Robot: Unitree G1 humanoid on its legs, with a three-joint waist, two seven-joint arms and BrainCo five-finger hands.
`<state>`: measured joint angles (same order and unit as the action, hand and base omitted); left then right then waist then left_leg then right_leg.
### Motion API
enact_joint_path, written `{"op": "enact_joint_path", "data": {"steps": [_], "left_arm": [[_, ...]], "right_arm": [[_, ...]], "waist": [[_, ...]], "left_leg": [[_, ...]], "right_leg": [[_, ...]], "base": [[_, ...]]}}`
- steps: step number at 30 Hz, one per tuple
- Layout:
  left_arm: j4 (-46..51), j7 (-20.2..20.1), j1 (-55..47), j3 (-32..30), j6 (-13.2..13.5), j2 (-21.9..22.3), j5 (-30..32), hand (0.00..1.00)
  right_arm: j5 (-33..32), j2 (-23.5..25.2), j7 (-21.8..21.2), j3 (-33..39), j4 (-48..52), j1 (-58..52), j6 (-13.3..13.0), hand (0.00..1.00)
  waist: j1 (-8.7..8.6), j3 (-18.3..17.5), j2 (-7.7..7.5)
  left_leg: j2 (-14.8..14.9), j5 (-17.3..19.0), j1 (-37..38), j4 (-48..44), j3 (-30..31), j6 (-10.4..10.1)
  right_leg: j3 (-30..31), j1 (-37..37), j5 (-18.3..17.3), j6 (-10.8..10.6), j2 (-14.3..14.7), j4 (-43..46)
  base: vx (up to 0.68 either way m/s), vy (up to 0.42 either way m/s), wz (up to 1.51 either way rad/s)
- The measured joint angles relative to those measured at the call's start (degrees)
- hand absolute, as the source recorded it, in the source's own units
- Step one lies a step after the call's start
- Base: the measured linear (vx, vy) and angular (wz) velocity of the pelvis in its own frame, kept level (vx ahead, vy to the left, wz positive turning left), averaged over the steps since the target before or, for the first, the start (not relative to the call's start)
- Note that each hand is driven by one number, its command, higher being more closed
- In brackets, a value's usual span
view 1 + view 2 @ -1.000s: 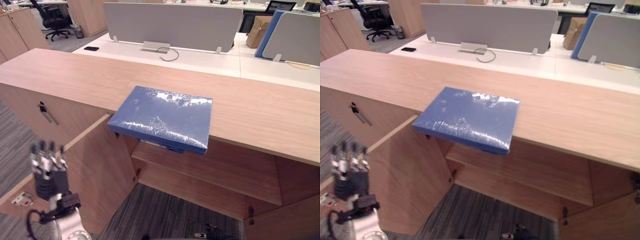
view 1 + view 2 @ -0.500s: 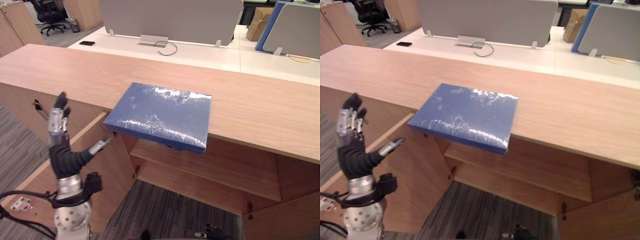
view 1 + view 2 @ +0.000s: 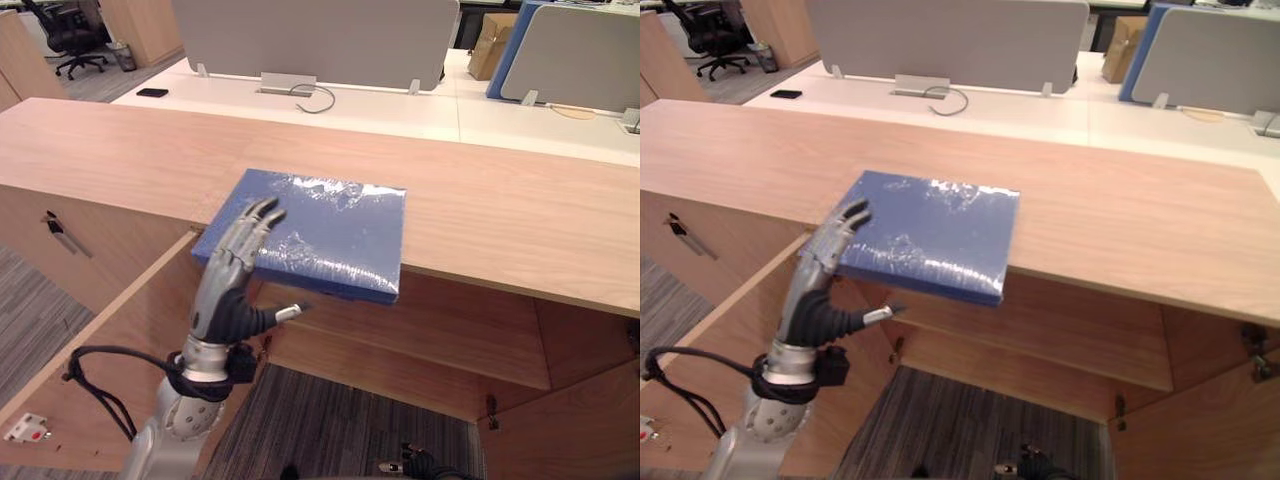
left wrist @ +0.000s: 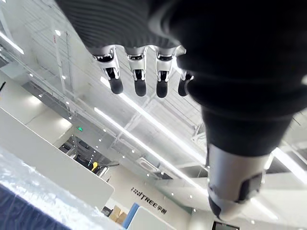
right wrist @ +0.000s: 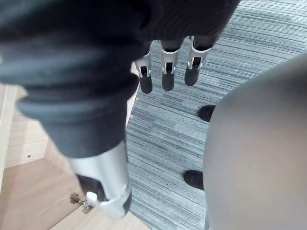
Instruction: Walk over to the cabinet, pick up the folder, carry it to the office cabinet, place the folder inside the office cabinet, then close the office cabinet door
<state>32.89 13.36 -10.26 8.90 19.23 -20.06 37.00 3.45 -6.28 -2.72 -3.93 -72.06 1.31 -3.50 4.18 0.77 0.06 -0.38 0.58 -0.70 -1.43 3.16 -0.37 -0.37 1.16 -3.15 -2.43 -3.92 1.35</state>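
Folder: blue flat folder wrapped in shiny clear plastic, lying flat on the light wooden cabinet top. Its near edge juts out past the top's front edge, above the open compartment.
Left hand: raised at the folder's near left corner. The fingers are straight and close together, pointing up over that corner. The thumb is held apart to the side, below the folder's edge. Whether the fingertips touch the plastic cannot be told.
Left wrist view: the fingers stand in a straight row with nothing clasped, and a strip of the plastic-covered folder lies past them.
Right hand: hanging low over the grey striped carpet, fingers loose and fairly straight, holding nothing.
Cabinet door: wooden left door swung wide open toward the robot, beside the left arm.
Inner shelf: wooden board under the cabinet top, inside the open compartment.
Behind the cabinet: white desk with a grey divider screen, a small black phone and a brown cardboard box.
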Motion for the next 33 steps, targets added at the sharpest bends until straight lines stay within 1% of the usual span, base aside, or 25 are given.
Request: {"op": "enact_joint_path", "data": {"steps": [5,8,11,12,16,19,23,30,33], "left_arm": [[-1.02,2.03,0.61,1.03,0.39,-2.32,4.51,0.0],[-2.55,3.22,1.11,2.02,0.34,-3.54,6.9,0.0],[-5.05,4.14,2.87,3.64,0.24,-4.58,9.8,0.0],[-5.76,4.36,3.29,3.94,0.24,-4.86,9.92,0.0],[-11.34,5.18,5.79,5.76,-0.36,-7.51,12.22,0.0],[-13.89,5.52,6.89,6.61,-0.92,-7.94,13.81,0.0],[-17.64,6.11,8.74,8.24,-1.44,-9.44,15.07,0.0],[-23.75,6.64,10.32,9.39,-2.62,-9.55,17.6,0.0],[-25.81,7.46,11.63,9.44,-3.35,-9.57,18.79,0.0]], "right_arm": [[0.0,0.01,0.04,-0.05,0.0,-0.09,-0.12,0.0],[0.0,0.01,0.04,-0.05,0.0,-0.61,-0.2,0.0],[0.0,0.01,0.03,-0.1,0.04,-0.75,-0.28,0.0],[0.0,-0.01,0.04,-0.09,0.1,-0.75,-0.28,0.0],[0.0,-0.06,0.03,-0.15,0.42,-0.93,-0.31,0.0],[0.0,-0.18,0.03,-0.14,0.46,-0.91,-0.32,0.0],[0.01,-0.2,0.04,-0.16,0.52,-0.73,-0.32,0.0],[0.0,-0.33,0.45,-0.19,0.56,-0.53,-0.4,0.0],[0.0,-0.32,0.59,-0.17,0.56,-0.38,-0.43,0.0]], "waist": [[-0.14,-0.2,-0.02],[-0.15,-1.0,0.0],[-0.2,-1.32,-0.01],[-0.17,-1.33,0.0],[-0.54,-1.87,0.0],[-0.77,-1.89,0.01],[-1.44,-1.92,-0.03],[-2.27,-1.88,-0.05],[-2.72,-1.88,-0.05]], "left_leg": [[-0.01,0.01,0.18,0.04,-0.39,-0.01],[-0.02,0.01,0.2,0.09,-0.41,-0.01],[0.0,-0.01,0.31,0.1,-0.54,0.0],[-0.12,-0.07,0.68,0.36,-0.6,0.04],[-0.14,-0.98,2.15,2.53,-0.79,0.2],[-0.15,-1.79,2.96,4.24,-0.91,0.21],[-0.28,-1.87,3.1,4.8,-0.98,0.29],[-0.25,-1.88,3.92,5.33,-1.61,0.28],[-0.25,-1.88,3.92,5.24,-1.75,0.29]], "right_leg": [[0.4,0.0,0.13,0.0,-0.01,0.0],[0.41,0.0,0.13,0.0,-0.02,0.0],[0.5,0.0,0.17,0.04,0.03,0.04],[0.53,0.15,0.19,0.06,0.17,0.0],[0.53,0.36,0.25,0.12,0.36,-0.41],[0.42,0.66,0.63,0.06,0.34,-1.22],[0.36,1.05,1.02,-0.02,0.2,-2.32],[0.45,1.99,1.18,-0.06,0.17,-2.82],[0.48,1.98,1.38,-0.12,0.12,-2.82]], "base": [[0.0,0.011,-0.04],[0.0,0.0,0.0],[0.0,0.003,-0.01],[0.01,0.008,-0.05],[0.0,0.002,-0.02],[0.0,0.0,0.0],[0.0,0.0,0.0],[0.01,0.003,-0.02],[-0.01,0.002,-0.01]]}}
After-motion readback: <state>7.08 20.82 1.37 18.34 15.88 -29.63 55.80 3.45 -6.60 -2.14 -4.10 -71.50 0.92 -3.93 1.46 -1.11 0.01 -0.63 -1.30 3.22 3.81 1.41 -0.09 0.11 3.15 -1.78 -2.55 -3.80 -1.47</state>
